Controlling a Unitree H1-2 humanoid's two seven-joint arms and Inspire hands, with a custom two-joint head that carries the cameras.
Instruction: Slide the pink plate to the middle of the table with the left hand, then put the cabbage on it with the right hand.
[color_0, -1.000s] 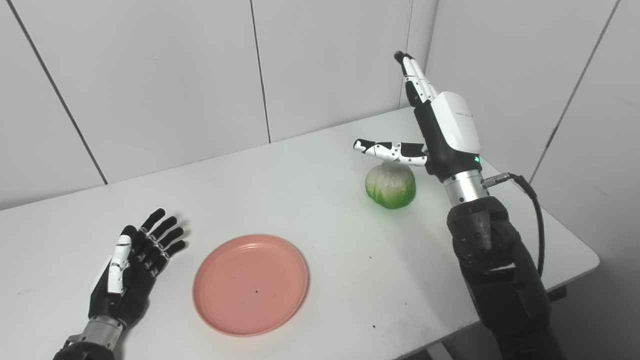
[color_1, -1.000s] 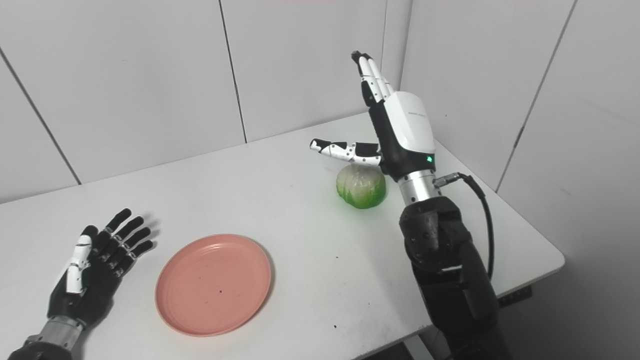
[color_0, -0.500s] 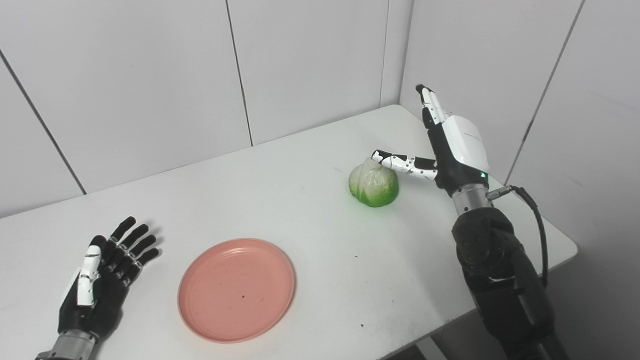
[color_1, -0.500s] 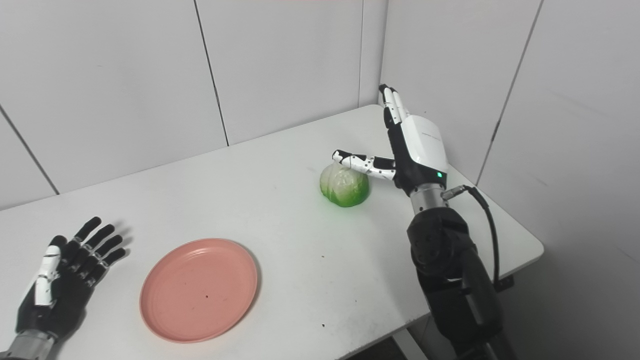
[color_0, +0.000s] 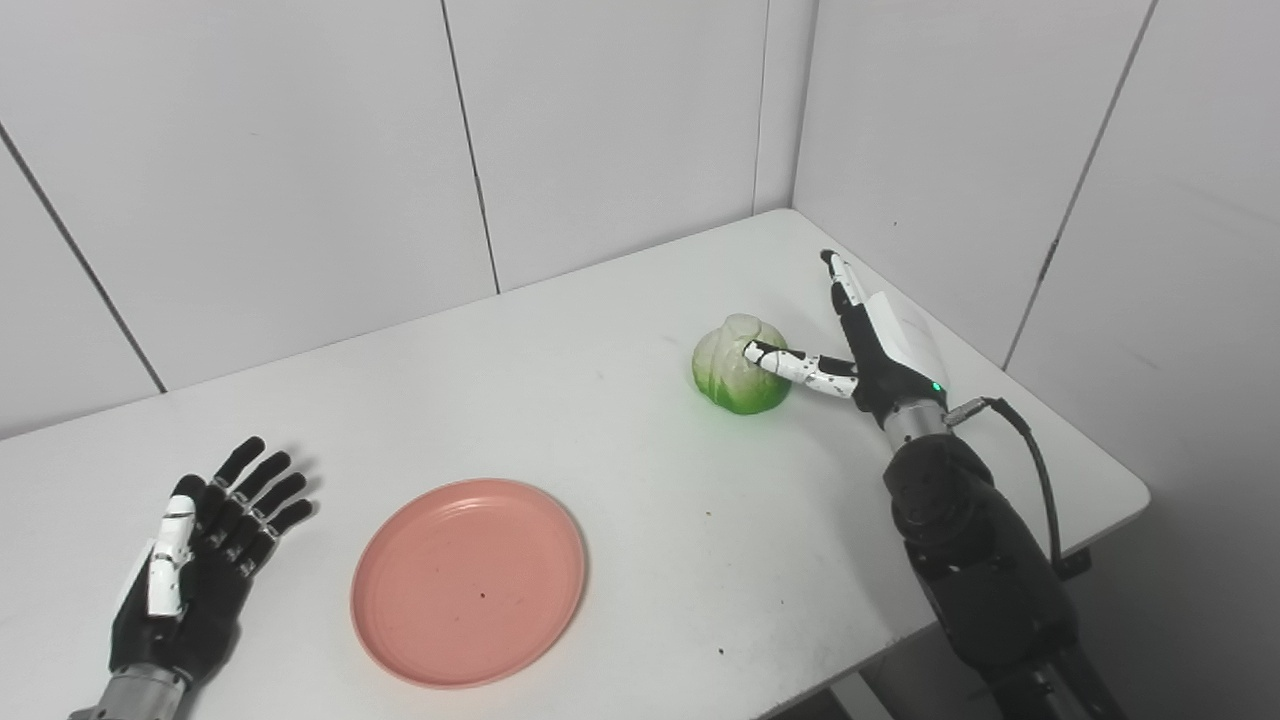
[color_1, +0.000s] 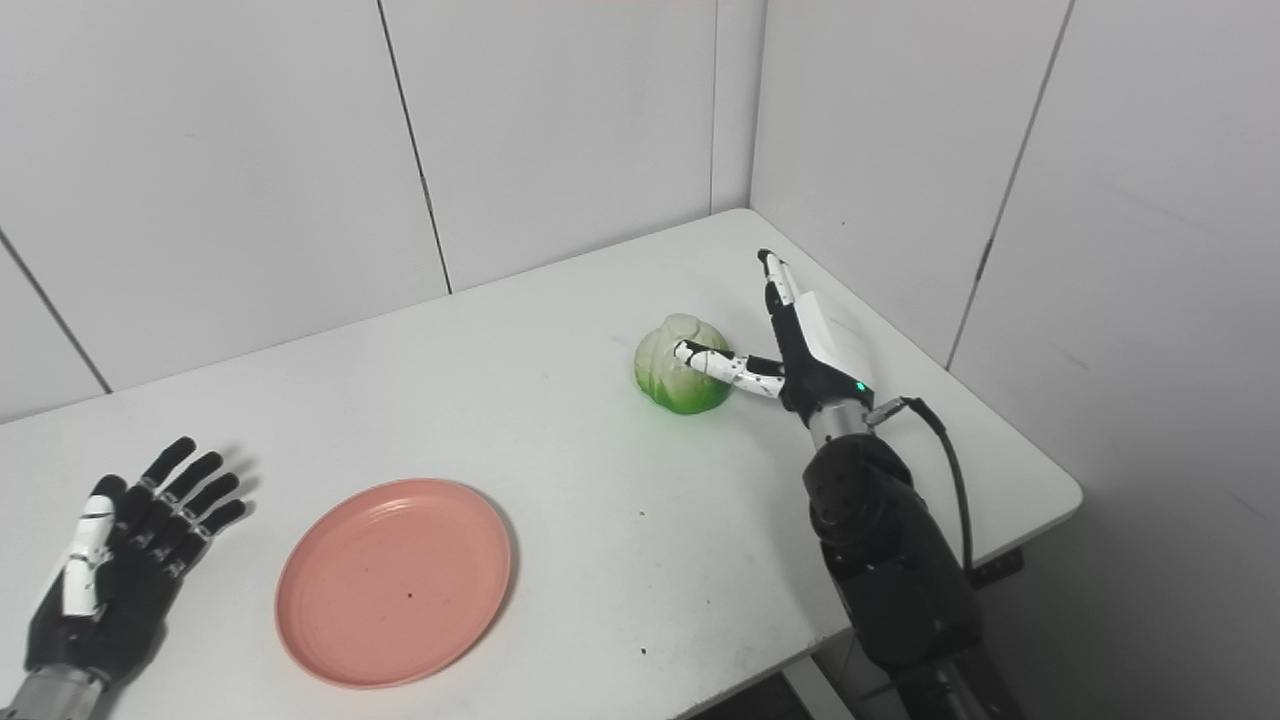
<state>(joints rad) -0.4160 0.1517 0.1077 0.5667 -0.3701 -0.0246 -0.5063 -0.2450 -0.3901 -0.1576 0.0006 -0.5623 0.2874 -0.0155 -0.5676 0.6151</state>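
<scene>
Taking the plate as our landmark, we start at its left, where our left hand lies palm up on the white table, just beside the plate's rim but not touching it. Its fingers are spread and straight, holding nothing. Its black palm and jointed fingers look like hard plastic, with a white thumb lying across the palm; the wrist is cut off by the bottom edge of the view.

The plate itself is round, shallow and pink with a raised rim and a smooth matte surface. It carries nothing but a tiny dark speck near its middle. It sits near the front edge of the table.

Well to the right of the plate and farther back sits the cabbage, a rounded, ribbed head, pale white on top and bright green at the base, resting on the table. Right of the cabbage is our right hand, fingers extended and close together, thumb reaching onto the cabbage's right side. We cannot tell whether the thumb tip presses it or only crosses in front. The hand grips nothing. Its palm side is hidden from us.
</scene>
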